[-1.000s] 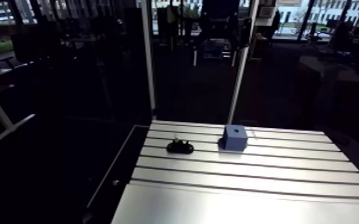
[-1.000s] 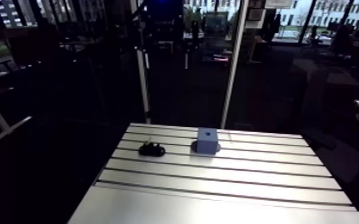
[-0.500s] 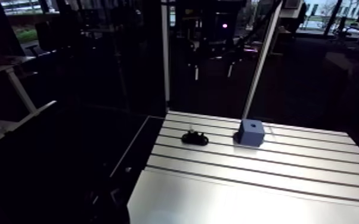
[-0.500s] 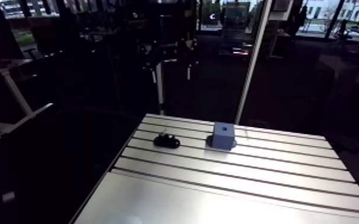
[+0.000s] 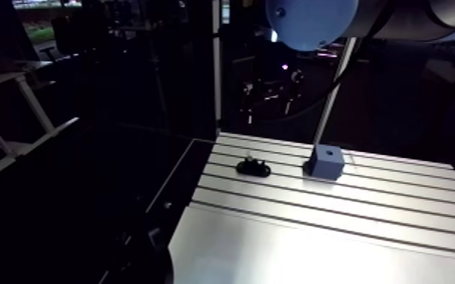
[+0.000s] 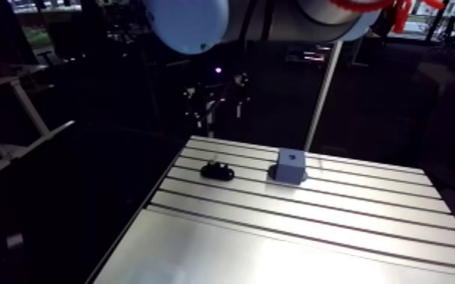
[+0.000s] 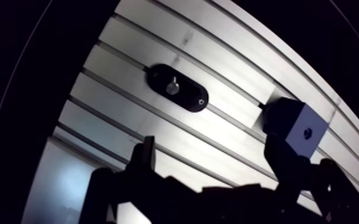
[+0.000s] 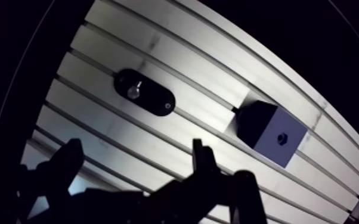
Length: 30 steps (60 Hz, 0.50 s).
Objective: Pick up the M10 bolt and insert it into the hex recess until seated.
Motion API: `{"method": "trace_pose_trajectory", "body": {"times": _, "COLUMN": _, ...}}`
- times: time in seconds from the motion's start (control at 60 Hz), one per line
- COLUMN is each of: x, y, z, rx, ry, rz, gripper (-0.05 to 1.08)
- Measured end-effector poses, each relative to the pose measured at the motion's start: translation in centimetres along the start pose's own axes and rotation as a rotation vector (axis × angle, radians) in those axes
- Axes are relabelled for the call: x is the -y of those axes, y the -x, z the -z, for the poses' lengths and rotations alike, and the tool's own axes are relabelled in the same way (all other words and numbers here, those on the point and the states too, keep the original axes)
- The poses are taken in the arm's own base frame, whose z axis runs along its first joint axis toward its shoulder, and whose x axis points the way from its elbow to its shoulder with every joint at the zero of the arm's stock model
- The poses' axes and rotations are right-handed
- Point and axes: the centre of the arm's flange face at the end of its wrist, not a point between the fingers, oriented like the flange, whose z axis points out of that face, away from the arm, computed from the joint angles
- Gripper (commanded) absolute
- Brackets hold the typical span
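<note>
One M10 bolt, one black oval holder, one blue block with one hex recess in its top face, one gripper, one slotted aluminium table. Arm view: holder mid-frame, bolt standing upright in it, block right of it and apart, both near the table's far edge. Wrist view: gripper fingers spread wide, nothing between them. Bolt is ahead of the gripper, well apart and untouched, nearer one finger; block is ahead of the other finger
</note>
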Motion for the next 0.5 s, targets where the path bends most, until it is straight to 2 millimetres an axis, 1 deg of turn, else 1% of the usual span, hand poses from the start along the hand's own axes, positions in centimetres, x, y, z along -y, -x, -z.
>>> {"method": "trace_pose_trajectory", "body": {"times": 0.267, "x": 1.7, "y": 0.2, "z": -3.5, "rx": -0.013, "ry": -0.003, "rz": -0.007, "gripper": 0.01}}
{"method": "trace_pose_trajectory", "body": {"times": 0.5, "x": 2.3, "y": 0.1, "z": -6.3, "rx": -0.008, "ry": -0.001, "rz": -0.013, "gripper": 0.01}}
